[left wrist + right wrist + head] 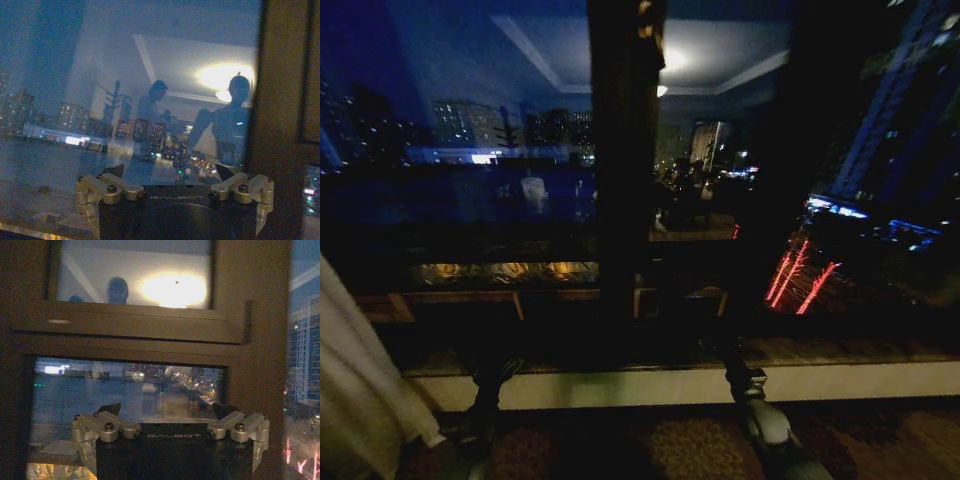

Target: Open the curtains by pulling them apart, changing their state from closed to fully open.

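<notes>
One cream-white sheer curtain [355, 390] hangs bunched at the lower left edge of the head view, beside the dark night window. My left arm [480, 410] reaches toward the window just right of that curtain, apart from the fabric. My right arm [755, 405] reaches forward near the middle. In the left wrist view my left gripper [170, 172] is open, facing bare glass with nothing between its fingers. My right gripper [167, 410] is open too, facing the dark window frame and a lower pane.
A wide dark window mullion [625, 170] stands upright in the middle of the glass. A pale window sill [670, 385] runs across below it, with patterned carpet [670, 445] in front. The glass reflects a ceiling lamp [670, 60] and city lights.
</notes>
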{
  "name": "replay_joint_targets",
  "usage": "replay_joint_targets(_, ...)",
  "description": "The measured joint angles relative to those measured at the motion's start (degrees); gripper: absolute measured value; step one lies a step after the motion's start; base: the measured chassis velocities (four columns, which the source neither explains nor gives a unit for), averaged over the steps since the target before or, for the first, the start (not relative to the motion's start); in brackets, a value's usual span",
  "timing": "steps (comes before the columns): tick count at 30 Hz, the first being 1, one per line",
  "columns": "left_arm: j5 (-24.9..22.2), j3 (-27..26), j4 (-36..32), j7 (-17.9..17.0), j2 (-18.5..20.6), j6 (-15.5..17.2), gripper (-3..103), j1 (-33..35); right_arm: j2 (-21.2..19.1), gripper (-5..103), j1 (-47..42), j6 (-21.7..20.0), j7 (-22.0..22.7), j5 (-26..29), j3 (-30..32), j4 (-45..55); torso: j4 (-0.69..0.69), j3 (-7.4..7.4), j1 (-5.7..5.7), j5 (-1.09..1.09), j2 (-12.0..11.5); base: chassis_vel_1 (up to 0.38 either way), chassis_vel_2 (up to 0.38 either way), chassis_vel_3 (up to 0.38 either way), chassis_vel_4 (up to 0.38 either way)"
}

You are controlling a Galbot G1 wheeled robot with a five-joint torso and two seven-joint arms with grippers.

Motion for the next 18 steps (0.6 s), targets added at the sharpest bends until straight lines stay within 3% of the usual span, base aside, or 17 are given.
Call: replay_joint_targets(18,0.0,0.0,0.0,0.0,0.0,0.0,100,0.0,0.0,100,0.0,0.0,0.0,0.0,0.0,0.0,0.0,0.0,0.01,-0.03,0.0,-0.354,-0.36,0.354,0.359)
